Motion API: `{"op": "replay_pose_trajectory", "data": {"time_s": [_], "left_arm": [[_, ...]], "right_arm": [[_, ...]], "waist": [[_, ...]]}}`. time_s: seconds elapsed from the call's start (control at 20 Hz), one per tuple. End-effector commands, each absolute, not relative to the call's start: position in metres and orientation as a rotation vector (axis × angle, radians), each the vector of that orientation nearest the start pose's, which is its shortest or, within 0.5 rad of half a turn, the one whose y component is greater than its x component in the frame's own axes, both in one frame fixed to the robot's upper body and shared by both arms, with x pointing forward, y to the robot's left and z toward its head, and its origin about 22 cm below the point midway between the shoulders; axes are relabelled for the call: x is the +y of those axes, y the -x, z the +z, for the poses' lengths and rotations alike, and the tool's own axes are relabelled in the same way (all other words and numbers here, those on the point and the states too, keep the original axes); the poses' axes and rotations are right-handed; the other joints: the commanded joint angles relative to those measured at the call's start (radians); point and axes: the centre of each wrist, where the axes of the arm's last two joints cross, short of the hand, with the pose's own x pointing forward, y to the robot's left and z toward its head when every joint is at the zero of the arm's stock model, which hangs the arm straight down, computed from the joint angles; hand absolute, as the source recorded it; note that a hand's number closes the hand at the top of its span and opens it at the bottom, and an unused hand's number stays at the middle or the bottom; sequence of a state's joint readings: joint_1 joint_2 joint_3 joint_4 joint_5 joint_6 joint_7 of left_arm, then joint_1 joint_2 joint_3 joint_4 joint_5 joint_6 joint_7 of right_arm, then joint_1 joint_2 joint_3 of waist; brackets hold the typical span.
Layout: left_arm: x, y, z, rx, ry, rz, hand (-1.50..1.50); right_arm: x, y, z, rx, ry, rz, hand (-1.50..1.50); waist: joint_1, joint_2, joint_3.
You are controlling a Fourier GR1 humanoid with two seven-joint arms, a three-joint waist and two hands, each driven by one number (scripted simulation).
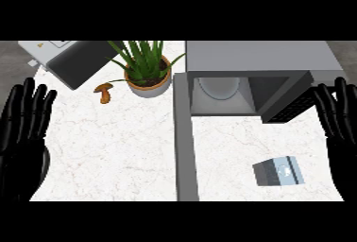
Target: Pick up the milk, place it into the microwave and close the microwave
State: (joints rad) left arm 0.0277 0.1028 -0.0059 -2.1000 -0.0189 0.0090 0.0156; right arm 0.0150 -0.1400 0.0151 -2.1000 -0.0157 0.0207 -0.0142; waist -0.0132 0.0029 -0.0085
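A small grey-white milk carton (279, 171) lies on the marble counter at the lower right, in front of the microwave. The grey microwave (258, 56) stands at the back right with its cavity showing a round glass plate (217, 87). Its door (185, 142) is swung wide, seen edge-on as a grey strip running toward the counter's front edge. My left hand (24, 127) rests open at the left edge, fingers up. My right hand (339, 118) rests open at the right edge, just right of the carton and apart from it.
A potted green plant (147, 71) stands left of the microwave. A small brown object (105, 93) lies beside it. A grey and white appliance (66, 59) sits at the back left corner. Bare marble counter (111, 151) stretches between my left hand and the door.
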Motion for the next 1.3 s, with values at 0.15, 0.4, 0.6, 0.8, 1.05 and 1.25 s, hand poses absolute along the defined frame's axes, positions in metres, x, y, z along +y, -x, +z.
{"op": "replay_pose_trajectory", "data": {"time_s": [0.15, 0.4, 0.6, 0.8, 1.05, 1.25], "left_arm": [[0.273, -0.213, 0.144, -2.060, -0.072, -0.138, -1.50], [0.274, -0.200, 0.126, -1.966, 0.180, 0.023, -1.50], [0.300, -0.166, 0.137, -1.963, 0.192, 0.015, -1.50], [0.298, -0.139, 0.131, -1.967, 0.185, 0.032, -1.50], [0.310, -0.130, 0.141, -1.967, 0.208, 0.019, -1.50], [0.320, -0.116, 0.150, -1.976, 0.198, 0.015, -1.50]], "right_arm": [[-0.247, -0.149, 0.149, -2.083, 0.251, 0.075, -1.50], [-0.246, -0.127, 0.151, -2.037, 0.157, 0.040, -1.50], [-0.234, -0.116, 0.144, -2.011, 0.223, 0.030, -1.50], [-0.226, -0.109, 0.144, -1.991, 0.261, 0.012, -1.50], [-0.244, -0.107, 0.137, -1.943, 0.330, 0.023, -1.50], [-0.230, -0.115, 0.105, -1.913, 0.345, -0.022, -1.50]], "waist": [[-0.007, -0.009, 0.008], [0.005, -0.007, 0.008], [0.016, -0.006, 0.008], [0.016, -0.006, 0.008], [0.014, -0.006, 0.008], [0.015, -0.006, 0.009]]}}
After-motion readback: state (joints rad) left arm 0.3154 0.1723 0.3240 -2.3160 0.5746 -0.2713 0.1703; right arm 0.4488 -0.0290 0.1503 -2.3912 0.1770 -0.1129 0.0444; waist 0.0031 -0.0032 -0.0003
